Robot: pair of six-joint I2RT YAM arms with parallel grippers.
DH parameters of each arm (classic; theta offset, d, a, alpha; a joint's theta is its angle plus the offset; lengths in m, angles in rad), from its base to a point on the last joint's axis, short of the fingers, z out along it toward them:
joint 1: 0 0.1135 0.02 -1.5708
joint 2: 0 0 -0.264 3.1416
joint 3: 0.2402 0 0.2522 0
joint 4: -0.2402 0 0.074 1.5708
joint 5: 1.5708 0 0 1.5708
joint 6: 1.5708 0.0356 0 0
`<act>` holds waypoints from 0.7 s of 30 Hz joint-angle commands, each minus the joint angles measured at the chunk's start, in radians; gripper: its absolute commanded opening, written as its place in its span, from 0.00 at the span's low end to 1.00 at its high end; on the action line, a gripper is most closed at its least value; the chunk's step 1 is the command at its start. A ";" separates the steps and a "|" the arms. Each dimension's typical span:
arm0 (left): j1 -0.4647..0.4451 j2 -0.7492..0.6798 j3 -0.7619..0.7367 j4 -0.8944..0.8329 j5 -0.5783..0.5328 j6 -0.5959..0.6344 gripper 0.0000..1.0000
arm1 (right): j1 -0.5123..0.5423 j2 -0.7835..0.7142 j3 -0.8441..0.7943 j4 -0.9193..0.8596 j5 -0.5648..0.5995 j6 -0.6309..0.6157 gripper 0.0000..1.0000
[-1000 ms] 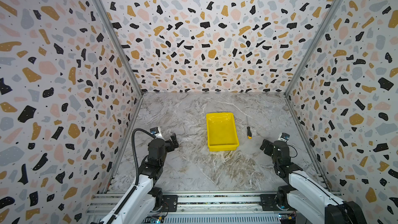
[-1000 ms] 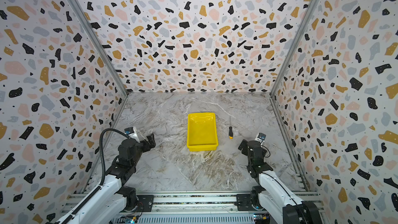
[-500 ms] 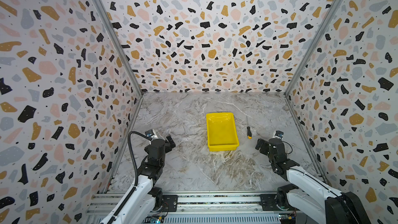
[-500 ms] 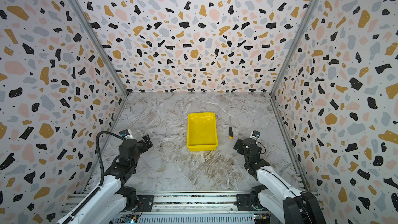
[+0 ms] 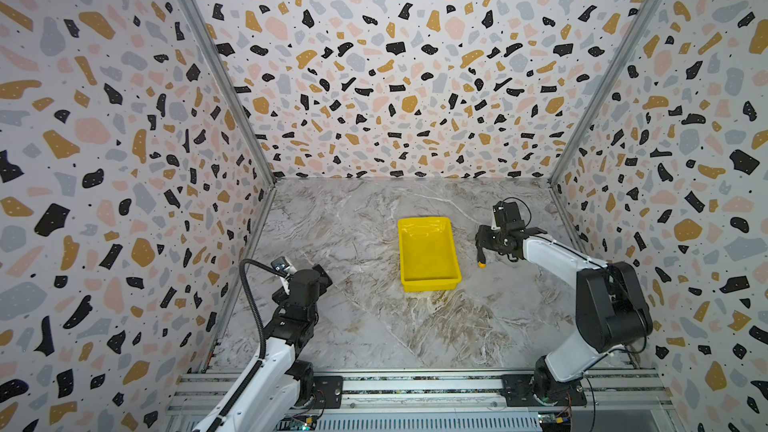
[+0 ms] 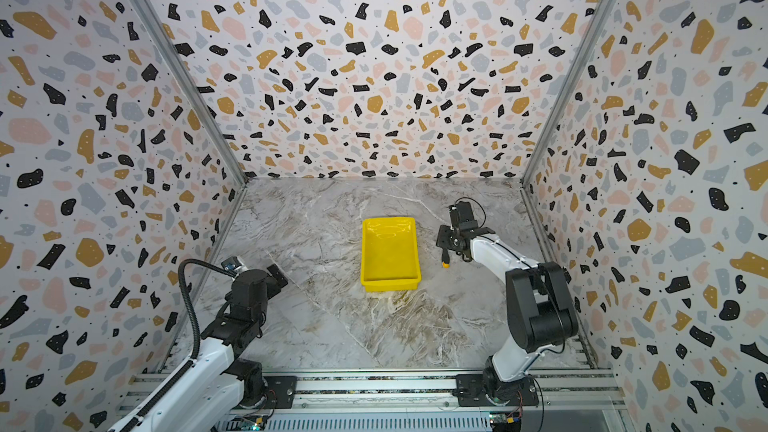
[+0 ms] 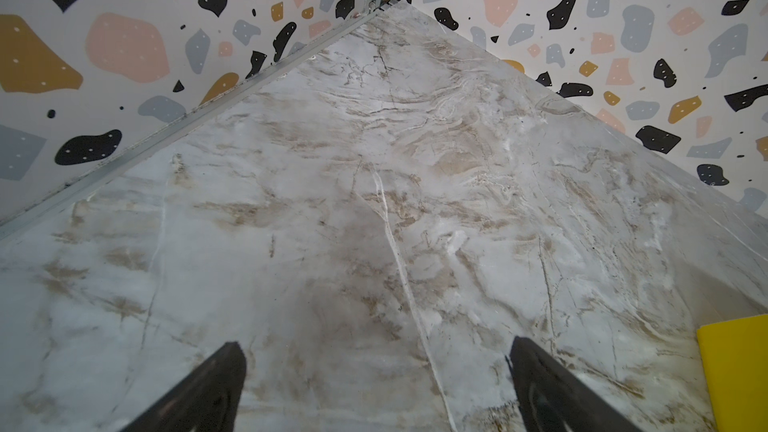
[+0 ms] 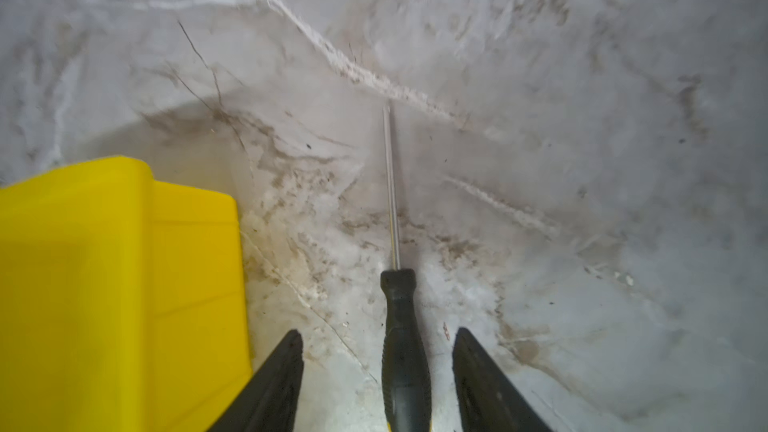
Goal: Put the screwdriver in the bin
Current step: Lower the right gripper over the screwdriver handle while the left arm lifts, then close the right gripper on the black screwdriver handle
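The screwdriver (image 8: 398,288) is spotted flat on the table (image 5: 374,326), just right of the bin (image 5: 431,283) and apart from it. It is lined up roughly with the bin's long side. In both top views little but its orange cap is left showing, toward the near edge, under the right gripper (image 5: 482,243). In the right wrist view the black handle is straddled by that gripper (image 8: 378,332). The jaws are held apart, a gap is seen on each side of the handle, and nothing is clamped. The thin shaft is laid out over bare marble. The left gripper (image 5: 322,274) is seen well away at the near left; its fingers (image 7: 216,384) are spread wide, with only marble between them.
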 commanded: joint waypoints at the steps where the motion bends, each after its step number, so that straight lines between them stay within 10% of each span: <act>1: -0.002 -0.021 0.008 0.002 -0.021 -0.007 1.00 | 0.006 0.012 0.012 -0.172 -0.041 -0.024 0.59; 21: 0.000 -0.026 0.003 0.011 -0.018 -0.008 1.00 | 0.009 0.058 0.022 -0.158 -0.026 -0.031 0.50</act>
